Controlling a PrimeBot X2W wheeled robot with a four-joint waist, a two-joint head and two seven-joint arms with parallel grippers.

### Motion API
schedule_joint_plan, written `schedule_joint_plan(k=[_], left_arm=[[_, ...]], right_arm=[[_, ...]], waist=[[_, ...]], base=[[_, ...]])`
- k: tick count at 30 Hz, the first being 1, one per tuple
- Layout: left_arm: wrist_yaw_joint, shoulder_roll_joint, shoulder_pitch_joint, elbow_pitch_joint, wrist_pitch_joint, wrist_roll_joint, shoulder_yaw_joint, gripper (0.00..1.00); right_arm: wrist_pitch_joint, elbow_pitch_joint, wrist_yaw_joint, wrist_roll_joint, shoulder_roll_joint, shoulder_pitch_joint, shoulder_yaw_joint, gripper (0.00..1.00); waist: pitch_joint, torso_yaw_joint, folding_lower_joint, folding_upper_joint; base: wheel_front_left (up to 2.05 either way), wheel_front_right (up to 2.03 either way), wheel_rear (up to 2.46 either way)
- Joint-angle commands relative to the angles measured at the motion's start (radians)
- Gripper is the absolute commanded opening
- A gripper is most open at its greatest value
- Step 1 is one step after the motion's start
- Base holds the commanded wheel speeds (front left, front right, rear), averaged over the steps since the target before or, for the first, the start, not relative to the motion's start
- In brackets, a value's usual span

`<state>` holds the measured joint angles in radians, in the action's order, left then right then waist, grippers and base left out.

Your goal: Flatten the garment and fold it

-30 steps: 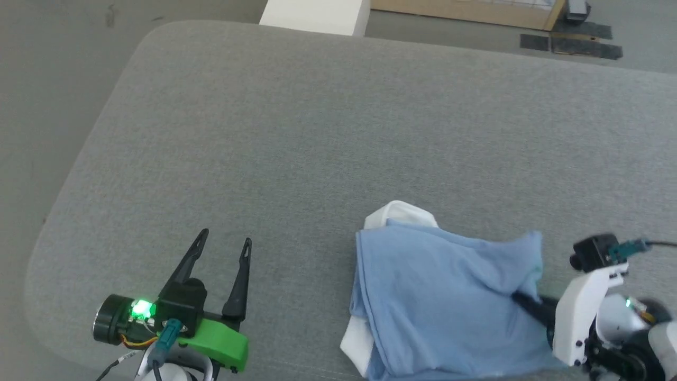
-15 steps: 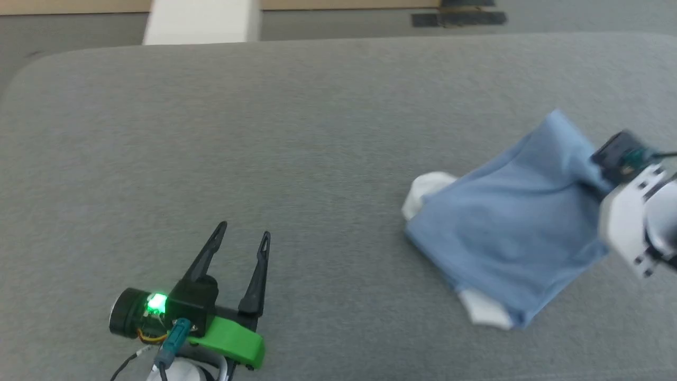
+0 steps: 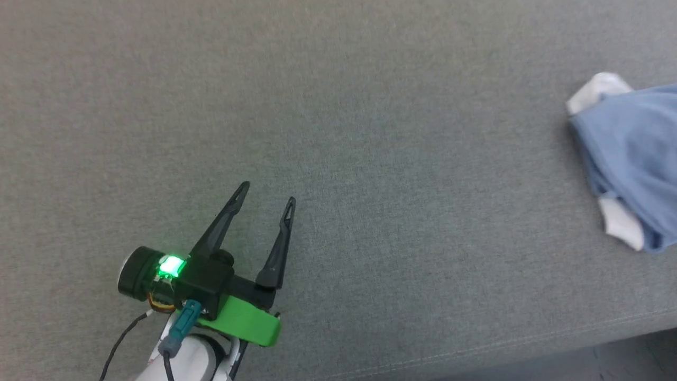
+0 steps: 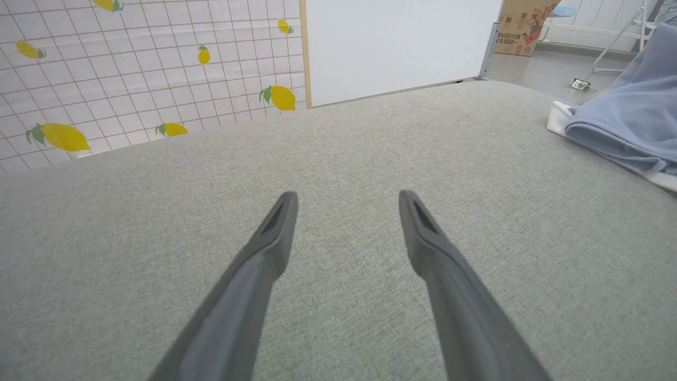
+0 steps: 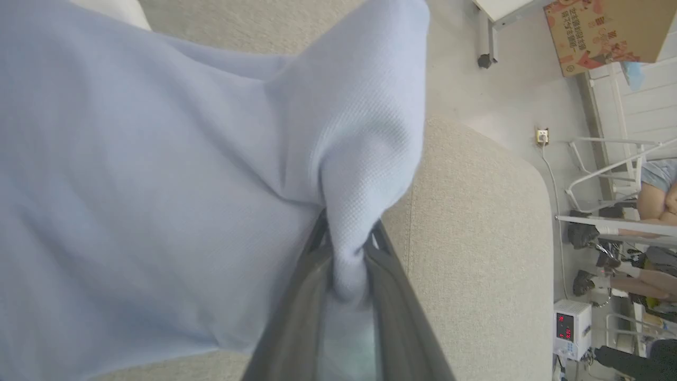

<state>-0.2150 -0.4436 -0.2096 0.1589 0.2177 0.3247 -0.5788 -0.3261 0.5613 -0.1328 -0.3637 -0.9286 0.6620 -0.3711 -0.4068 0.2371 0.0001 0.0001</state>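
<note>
Blue garment [image 5: 158, 159], fold pinched in right pincer [image 5: 349, 233], seemingly raised

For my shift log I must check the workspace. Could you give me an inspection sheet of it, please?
Surface: grey fabric table, seam along the near edge.
Job's things: light blue shirt, bunched, not flattened, white parts showing.
Clutter: nothing seen.
End effectors: left end effector open over the table, apart from the shirt; right end effector shut on a shirt fold.
Cables: black cable at the left wrist.
Surroundings: lemon-patterned wall, white panel, cardboard box.
</note>
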Motion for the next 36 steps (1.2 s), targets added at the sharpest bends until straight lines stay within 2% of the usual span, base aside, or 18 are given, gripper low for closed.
schedule_joint_plan(k=[1,7,16,17,18,19,28,36], left_arm=[[0.007,-0.011,-0.019,0.014,-0.005,-0.017,-0.004,1.0],[0.002,-0.014,-0.031,0.046,-0.016,-0.027,-0.01,1.0],[-0.007,-0.008,-0.04,0.044,-0.011,-0.03,-0.013,1.0],[-0.007,-0.006,-0.039,0.04,-0.009,-0.029,-0.014,1.0],[-0.007,-0.004,-0.039,0.034,-0.007,-0.027,-0.014,1.0],[-0.008,-0.002,-0.038,0.028,-0.004,-0.024,-0.013,1.0],[-0.02,0.012,-0.02,-0.046,0.018,0.013,0.017,1.0],[-0.048,0.005,0.039,-0.107,0.029,0.062,0.069,1.0]], right_arm=[[0.026,0.043,0.002,0.018,0.002,0.024,0.034,0.0],[0.113,0.23,0.002,0.086,0.012,0.048,0.173,0.0],[0.175,0.366,0.002,0.185,0.029,0.082,0.272,0.0],[0.179,0.375,0.002,0.194,0.032,0.085,0.277,0.07],[0.186,0.383,0.002,0.206,0.034,0.088,0.279,0.49],[0.192,0.388,0.002,0.218,0.037,0.092,0.281,1.0],[0.225,0.373,0.002,0.244,0.07,0.149,0.243,1.0],[0.317,0.223,0.002,0.085,0.124,0.185,0.119,1.0]], waist=[[-0.09,-0.002,-0.0001,-0.0001],[-0.141,-0.047,-0.0001,-0.0001],[-0.16,-0.084,-0.0001,-0.0001],[-0.155,-0.086,-0.0001,-0.0001],[-0.148,-0.087,-0.0001,-0.0001],[-0.138,-0.086,-0.0001,-0.0001],[0.023,-0.075,-0.0001,-0.0001],[0.211,-0.082,-0.0001,-0.0001]], base=[[0.0,0.0,0.0],[0.0,0.0,0.0],[0.0,0.0,0.0],[0.0,0.0,0.0],[0.0,0.0,0.0],[0.0,0.0,0.0],[0.0,0.0,0.0],[0.0,0.0,0.0]])
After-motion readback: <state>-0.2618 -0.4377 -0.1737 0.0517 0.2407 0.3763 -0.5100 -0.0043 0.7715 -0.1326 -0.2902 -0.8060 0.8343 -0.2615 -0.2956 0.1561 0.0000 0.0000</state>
